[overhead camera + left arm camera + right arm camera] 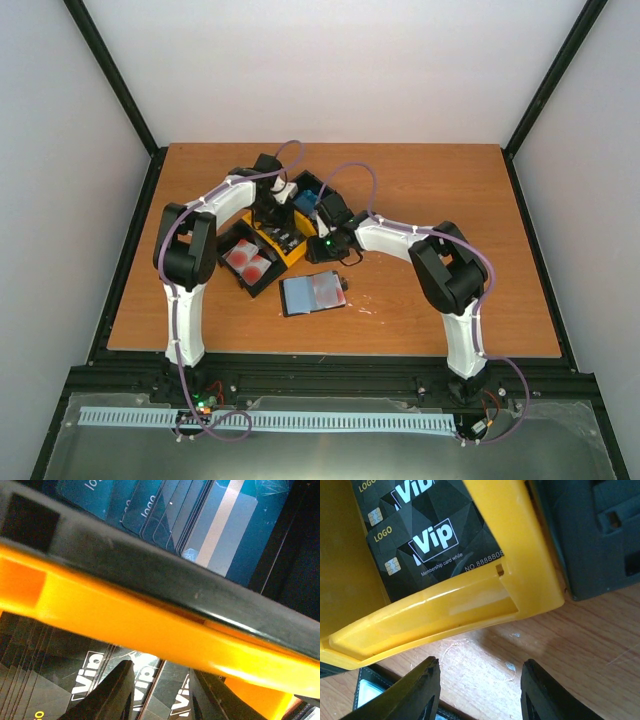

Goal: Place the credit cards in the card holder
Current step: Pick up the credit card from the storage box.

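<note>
The card holder (303,296) lies open on the table in front of the tray, pale blue pockets up, with a red-and-white card (328,288) on its right half. Its edge shows in the right wrist view (364,689). Dark "Vip" cards (45,680) fill the tray's yellow middle compartment (285,238) and also show in the right wrist view (432,540). Red cards (248,261) and blue cards (200,515) lie in the side compartments. My left gripper (160,696) is open, low over the dark cards. My right gripper (480,692) is open and empty above bare table beside the tray's yellow corner.
The black-and-yellow three-compartment tray (292,255) sits mid-table; its yellow wall (125,620) crosses the left wrist view and its corner (535,580) the right one. Both wrists crowd over the tray (300,205). A black frame borders the table.
</note>
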Robot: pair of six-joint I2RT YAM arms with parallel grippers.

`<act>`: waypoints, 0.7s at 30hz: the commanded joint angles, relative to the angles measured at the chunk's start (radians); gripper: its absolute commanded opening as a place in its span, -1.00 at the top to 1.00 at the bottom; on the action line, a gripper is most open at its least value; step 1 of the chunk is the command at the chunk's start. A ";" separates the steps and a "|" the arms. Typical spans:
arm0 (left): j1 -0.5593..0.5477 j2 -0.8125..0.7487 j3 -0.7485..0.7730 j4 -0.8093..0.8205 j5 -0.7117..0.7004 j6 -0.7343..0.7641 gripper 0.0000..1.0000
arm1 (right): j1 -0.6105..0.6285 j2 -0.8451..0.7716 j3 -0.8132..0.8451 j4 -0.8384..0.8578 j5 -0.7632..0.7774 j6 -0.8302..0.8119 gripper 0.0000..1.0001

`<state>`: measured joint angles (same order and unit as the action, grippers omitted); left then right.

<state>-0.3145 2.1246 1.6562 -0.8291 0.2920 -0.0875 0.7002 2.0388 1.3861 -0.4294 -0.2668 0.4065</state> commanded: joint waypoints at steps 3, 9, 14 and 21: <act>0.002 0.026 0.016 -0.021 0.019 -0.001 0.31 | 0.007 0.030 0.033 0.002 -0.010 -0.016 0.10; -0.020 0.026 -0.023 -0.020 -0.014 0.011 0.23 | 0.007 0.045 0.054 -0.012 -0.006 -0.018 0.10; -0.028 0.033 -0.032 -0.019 -0.037 0.019 0.17 | 0.007 0.052 0.061 -0.015 -0.006 -0.018 0.10; -0.045 0.030 -0.039 -0.026 0.059 0.037 0.30 | 0.007 0.059 0.067 -0.020 -0.002 -0.012 0.11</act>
<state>-0.3420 2.1403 1.6306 -0.8341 0.2981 -0.0765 0.7006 2.0773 1.4212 -0.4377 -0.2729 0.4038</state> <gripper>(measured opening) 0.374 0.449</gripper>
